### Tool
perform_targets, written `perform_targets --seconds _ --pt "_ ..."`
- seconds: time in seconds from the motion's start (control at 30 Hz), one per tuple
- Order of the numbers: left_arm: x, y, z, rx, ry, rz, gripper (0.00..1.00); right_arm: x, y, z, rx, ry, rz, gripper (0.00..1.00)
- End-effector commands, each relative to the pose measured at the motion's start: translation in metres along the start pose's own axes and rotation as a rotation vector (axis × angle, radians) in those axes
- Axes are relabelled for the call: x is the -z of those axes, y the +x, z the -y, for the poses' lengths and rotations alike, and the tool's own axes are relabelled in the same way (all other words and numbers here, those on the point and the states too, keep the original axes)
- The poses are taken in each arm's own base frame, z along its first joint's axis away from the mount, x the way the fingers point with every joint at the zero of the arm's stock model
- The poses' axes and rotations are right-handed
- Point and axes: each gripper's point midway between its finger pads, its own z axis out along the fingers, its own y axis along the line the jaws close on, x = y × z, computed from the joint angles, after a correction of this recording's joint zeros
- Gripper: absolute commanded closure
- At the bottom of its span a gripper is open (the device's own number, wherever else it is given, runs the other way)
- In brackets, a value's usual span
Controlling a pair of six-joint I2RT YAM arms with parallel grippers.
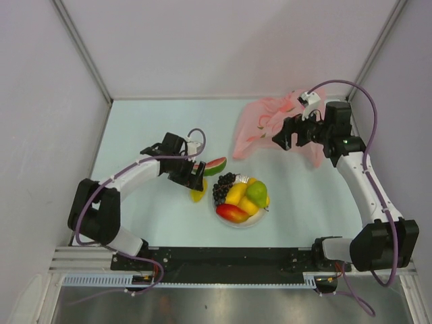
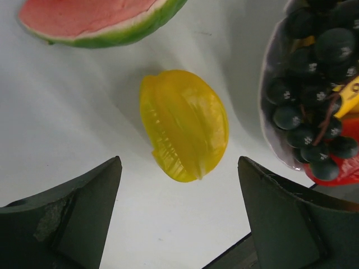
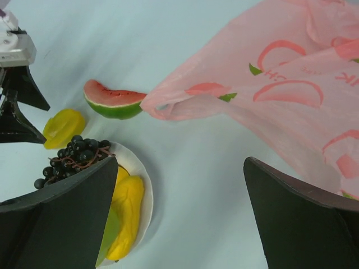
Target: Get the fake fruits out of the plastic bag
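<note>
Glossy ridged yellow plastic on starfruit (image 2: 184,131) just left of plate (image 3: 145,179). Shiny smooth grapes (image 2: 289,117) on plate. Melon slice (image 2: 95,17) above plate: matt pink flesh w/ glossy green rind. Thin crinkly transl. pink film bag (image 3: 269,95) beyond plate. Smooth matt table (image 1: 162,223).

This is a robotics lab test cell. A pale bench (image 1: 169,223) is boxed in on three sides by plain white panels (image 1: 223,40) held in bare metal corner posts (image 1: 81,47). Two robot arms, the left arm (image 1: 135,172) and the right arm (image 1: 364,182), are bolted to a black rail (image 1: 223,260) along the near edge, and purple cables (image 1: 341,82) loop along them. The things laid out are props: glossy plastic fruits (image 1: 243,196) heaped on a white plate (image 3: 147,193), and a pink carrier bag (image 1: 263,125).
</note>
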Motion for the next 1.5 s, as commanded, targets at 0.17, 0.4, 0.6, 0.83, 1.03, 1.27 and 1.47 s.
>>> perform_targets --seconds 0.17,0.4,0.6,0.83,1.03,1.27,1.47 --pt "-0.027 0.006 0.005 0.071 0.034 -0.019 0.19 0.017 0.000 0.012 -0.053 0.035 0.012 0.00" --pt "-0.035 -0.001 0.007 0.050 0.047 -0.026 0.39 0.018 0.009 0.016 -0.091 0.038 0.016 0.01" --pt "-0.028 0.003 0.009 0.039 0.047 -0.031 0.78 0.018 0.017 0.014 -0.094 0.032 0.002 0.00" --pt "0.010 0.003 0.025 -0.029 0.074 0.027 1.00 0.023 0.019 0.024 -0.109 0.056 0.013 0.00" --pt "0.042 0.000 0.053 -0.177 0.192 0.084 0.98 0.023 0.027 0.026 -0.122 0.057 0.001 0.00" --pt "0.075 -0.012 0.115 -0.558 0.328 0.158 0.94 0.019 0.030 0.028 -0.119 0.047 -0.004 0.00" --pt "0.058 -0.017 0.152 -0.790 0.303 0.127 0.90 0.018 0.030 0.029 -0.122 0.040 -0.002 0.00"
